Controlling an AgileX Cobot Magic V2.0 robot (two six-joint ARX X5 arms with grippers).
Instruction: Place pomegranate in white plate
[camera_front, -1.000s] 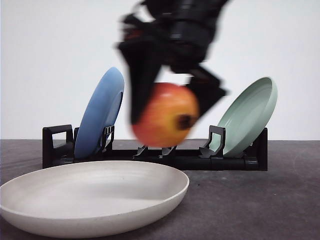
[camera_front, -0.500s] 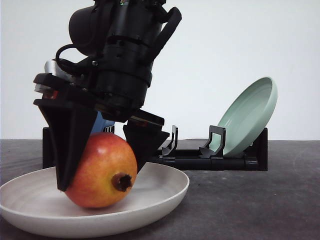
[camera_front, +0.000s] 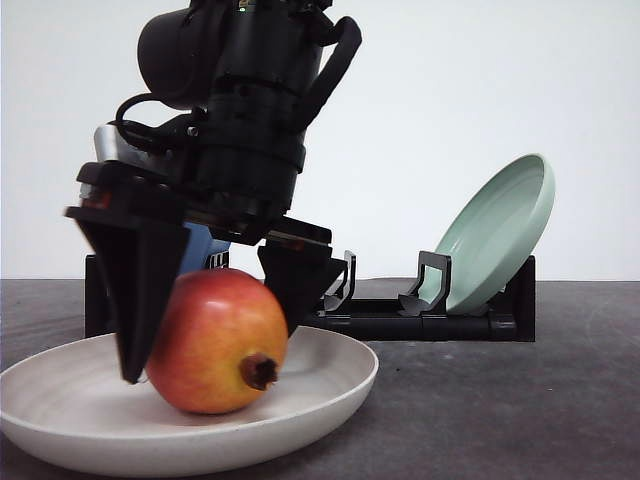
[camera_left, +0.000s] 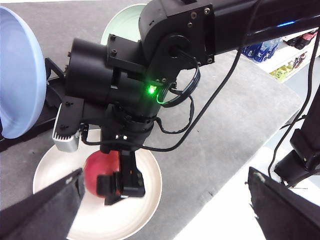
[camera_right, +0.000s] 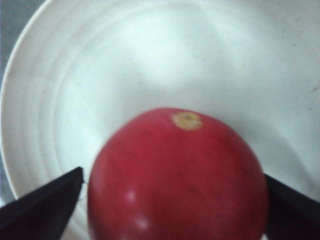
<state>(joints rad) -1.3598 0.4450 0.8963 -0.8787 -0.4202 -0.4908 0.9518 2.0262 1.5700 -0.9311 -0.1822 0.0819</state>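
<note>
The red-orange pomegranate (camera_front: 215, 340) rests in the white plate (camera_front: 325, 365) at the front left, its dark crown facing forward and to the right. My right gripper (camera_front: 210, 355) reaches down over it, open, one finger on each side; a thin gap shows beside the left finger (camera_front: 135, 300). The right wrist view shows the pomegranate (camera_right: 175, 180) lying on the white plate (camera_right: 125, 60) between both fingertips. From above, the left wrist view has the right gripper (camera_left: 120, 182) over the pomegranate (camera_left: 97, 167) on the white plate (camera_left: 145, 210). My left gripper (camera_left: 165, 172) hovers high, open and empty.
A black dish rack (camera_front: 400, 320) stands behind the white plate. It holds a blue plate (camera_left: 17, 75) on its left and a pale green plate (camera_front: 495, 235) on its right, both leaning upright. Dark table surface (camera_front: 500, 400) lies to the right.
The right gripper brought the pomegranate down from mid-air into the white plate. Since half a second ago its fingers have spread and the fruit has rolled slightly, crown turning right.
</note>
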